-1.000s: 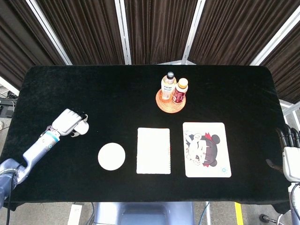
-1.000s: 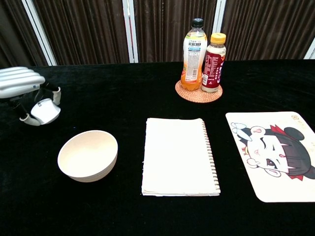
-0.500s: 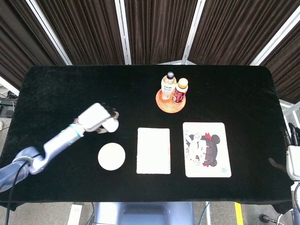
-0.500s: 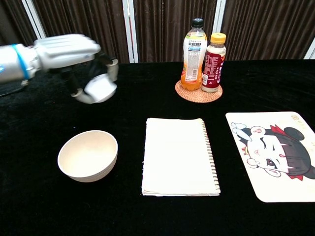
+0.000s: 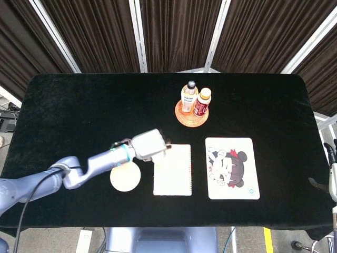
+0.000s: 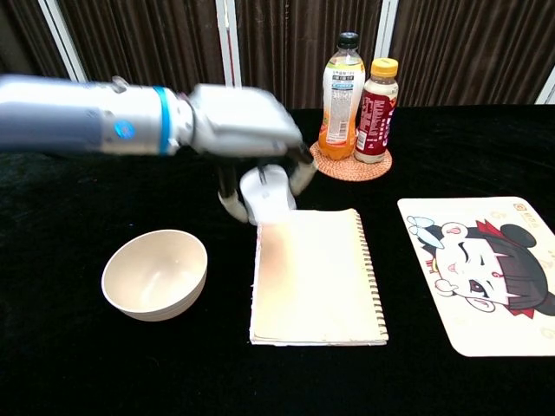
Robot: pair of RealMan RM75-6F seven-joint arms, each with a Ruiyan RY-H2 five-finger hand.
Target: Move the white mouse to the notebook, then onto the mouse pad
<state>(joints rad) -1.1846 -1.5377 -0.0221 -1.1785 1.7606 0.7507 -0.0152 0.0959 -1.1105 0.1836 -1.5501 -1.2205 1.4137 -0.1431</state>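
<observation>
My left hand [image 5: 149, 143] [image 6: 245, 130] holds the white mouse [image 6: 267, 193] from above, its fingers curled round it. The mouse [image 5: 159, 156] hangs just above the far left corner of the white spiral notebook [image 5: 172, 169] [image 6: 317, 276]. To the right of the notebook lies the cartoon mouse pad [image 5: 231, 168] [image 6: 482, 270]. My right hand [image 5: 331, 174] shows only as a sliver at the right edge of the head view, off the table; its dark fingers are open.
A cream bowl [image 5: 125, 177] [image 6: 155, 274] sits left of the notebook, under my left forearm. Two drink bottles [image 5: 196, 99] [image 6: 358, 97] stand on a wicker coaster [image 5: 190, 116] behind the notebook. The black table's front edge [image 5: 158, 225] is near.
My left arm has swept right with the mouse, from the table's left side past the bowl to the notebook's far left corner. The right hand has slipped further out of view.
</observation>
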